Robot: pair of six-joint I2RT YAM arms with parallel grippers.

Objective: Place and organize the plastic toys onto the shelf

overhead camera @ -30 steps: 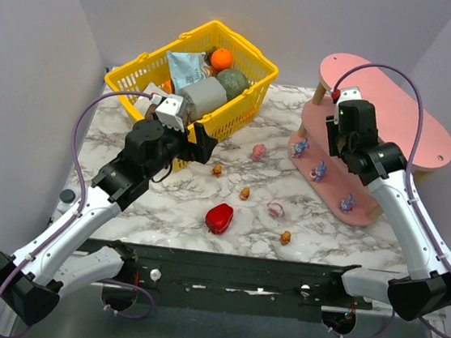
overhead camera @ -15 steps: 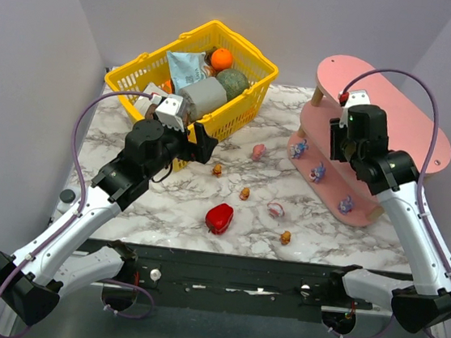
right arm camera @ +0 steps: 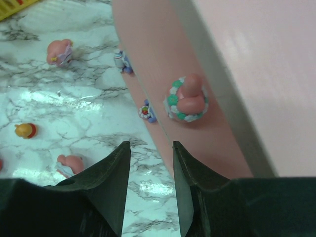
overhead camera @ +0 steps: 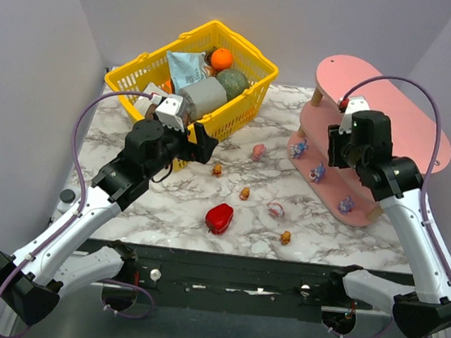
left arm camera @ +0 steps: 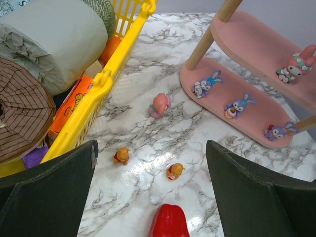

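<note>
The pink shelf (overhead camera: 425,136) stands at the right. Three purple-blue toys (overhead camera: 318,172) lie on its bottom board (left arm camera: 212,101). A pink toy with green and white trim (right arm camera: 186,98) rests on the middle board (right arm camera: 217,140). Loose on the marble are a pink toy (overhead camera: 258,150), orange toys (overhead camera: 217,169) (overhead camera: 245,193) (overhead camera: 285,238) and another pink toy (overhead camera: 276,210). My right gripper (right arm camera: 150,147) hovers over the middle board's edge, just short of the trimmed toy, open and empty. My left gripper (left arm camera: 150,145) hangs wide open above two orange toys (left arm camera: 175,171), empty.
A yellow mesh basket (overhead camera: 240,109) full of groceries stands at the back left, close beside my left gripper (overhead camera: 201,145). A glossy red pepper (overhead camera: 219,217) lies near the table's front. Grey walls close in on both sides.
My right arm has shifted and turned a little near the shelf's middle board, jaws unchanged. The left arm has stayed still.
</note>
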